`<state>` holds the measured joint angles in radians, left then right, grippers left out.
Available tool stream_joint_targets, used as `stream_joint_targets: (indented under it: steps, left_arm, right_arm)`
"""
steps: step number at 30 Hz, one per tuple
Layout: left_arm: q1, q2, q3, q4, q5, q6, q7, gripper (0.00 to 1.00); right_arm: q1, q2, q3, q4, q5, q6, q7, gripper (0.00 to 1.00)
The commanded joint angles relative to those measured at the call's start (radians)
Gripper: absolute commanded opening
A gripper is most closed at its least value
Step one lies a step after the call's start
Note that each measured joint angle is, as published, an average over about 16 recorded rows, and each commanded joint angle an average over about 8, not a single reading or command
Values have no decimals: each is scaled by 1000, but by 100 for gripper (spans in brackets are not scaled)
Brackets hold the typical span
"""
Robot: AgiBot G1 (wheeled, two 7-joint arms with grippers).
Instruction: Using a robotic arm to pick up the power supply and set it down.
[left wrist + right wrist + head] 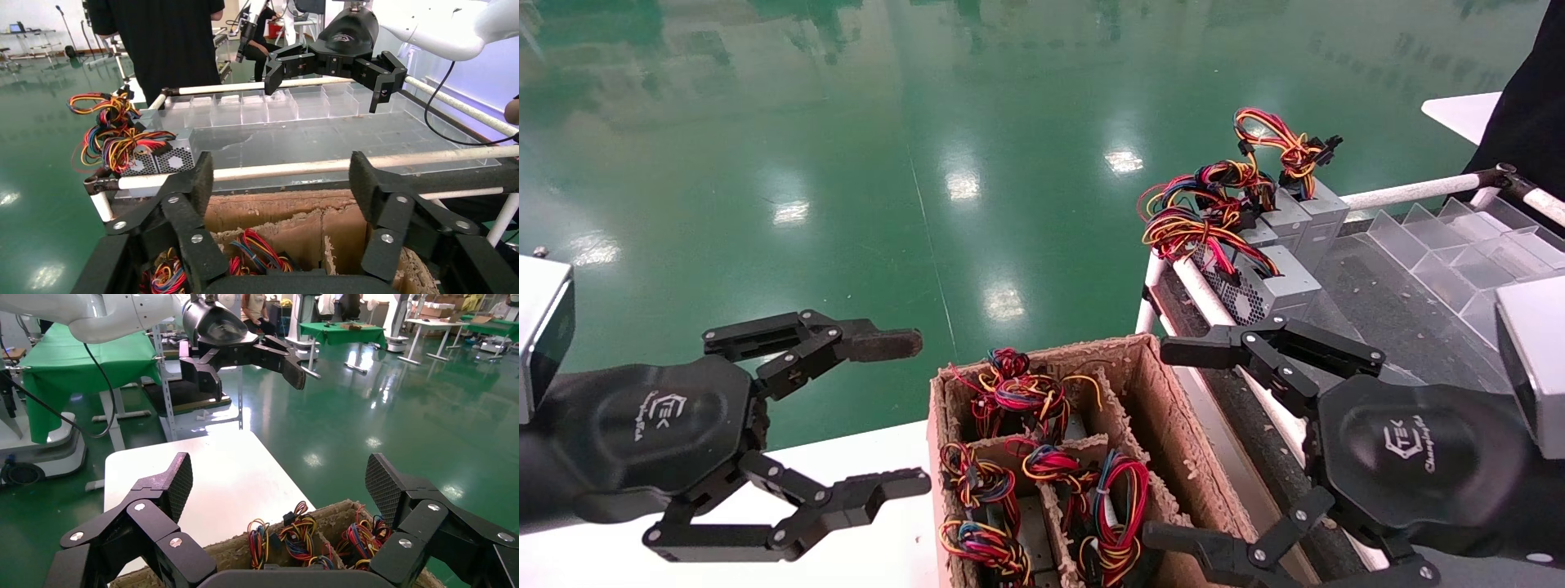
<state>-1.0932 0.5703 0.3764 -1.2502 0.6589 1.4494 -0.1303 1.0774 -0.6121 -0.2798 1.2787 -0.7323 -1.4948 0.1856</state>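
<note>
Several grey power supplies (1275,286) with red, blue, yellow and black wire bundles stand on the rack at the right, also in the left wrist view (165,160). More wire bundles (1017,392) fill the divided cardboard box (1164,425); the bodies under them are hidden. My right gripper (1166,443), with all-black fingertips, hangs open over the box's right side, holding nothing (280,481). My left gripper (915,412), with a rust-brown pad, stays open and empty left of the box (280,180).
The box rests on a white table (862,457) beside the rack's white rails (1197,294). Clear plastic dividers (1459,245) line the rack's far side. A person in black (165,43) stands behind the rack. Green floor lies beyond.
</note>
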Motion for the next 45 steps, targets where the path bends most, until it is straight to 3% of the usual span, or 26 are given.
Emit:
stream_joint_targets:
  steps: [1, 30, 38, 45]
  left_arm:
    - [0, 0, 0, 0, 0, 0, 0, 0]
    - [0, 0, 0, 0, 0, 0, 0, 0]
    - [0, 0, 0, 0, 0, 0, 0, 98]
    - [0, 0, 0, 0, 0, 0, 0, 100]
  right_arm:
    - [0, 0, 0, 0, 0, 0, 0, 100]
    - [0, 0, 0, 1, 0, 0, 0, 100]
    - [-4, 5, -1, -6, -14, 10, -3, 100]
    - [-8, 21, -11, -4, -82, 50, -18, 100]
